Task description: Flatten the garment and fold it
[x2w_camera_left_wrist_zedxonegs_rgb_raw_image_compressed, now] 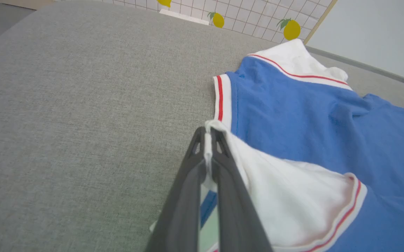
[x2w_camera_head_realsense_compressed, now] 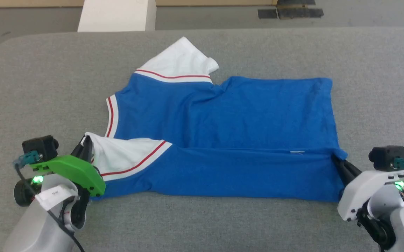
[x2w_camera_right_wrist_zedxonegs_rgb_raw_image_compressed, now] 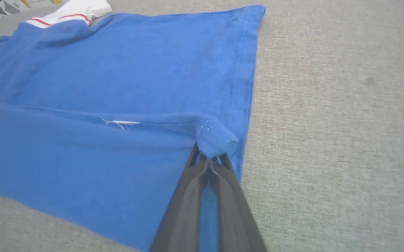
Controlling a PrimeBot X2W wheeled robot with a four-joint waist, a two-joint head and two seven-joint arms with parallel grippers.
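Royal-blue jersey garment point(x2w_camera_head_realsense_compressed: 222, 115) with white sleeves and red-and-white striped trim lies sideways across the middle of the head view on the grey cloth-covered table point(x2w_camera_head_realsense_compressed: 48, 87), collar end toward the left and hem toward the right. Its lower long edge is turned over onto the body, making a band along the bottom of the blue panel.

The step in hand looks like this lengthwise side fold. To do it well, both pinched ends should travel together and level, so the fold line runs straight from sleeve to hem. The cloth between them wants light tension, not a hard pull that would drag the whole garment. The flap should be laid flat before letting go, with the near white sleeve point(x2w_camera_head_realsense_compressed: 125, 157) kept inside the band.

At the lower left, the left gripper point(x2w_camera_head_realsense_compressed: 87, 147) has its dark fingers point(x2w_camera_left_wrist_zedxonegs_rgb_raw_image_compressed: 188, 196) clamped shut on that sleeve's white edge. At the lower right, the right gripper point(x2w_camera_head_realsense_compressed: 338, 161) is pinched shut on the blue hem corner point(x2w_camera_right_wrist_zedxonegs_rgb_raw_image_compressed: 215, 140). Both arms reach in low from the bottom corners, fingers angled inward and up the frame.
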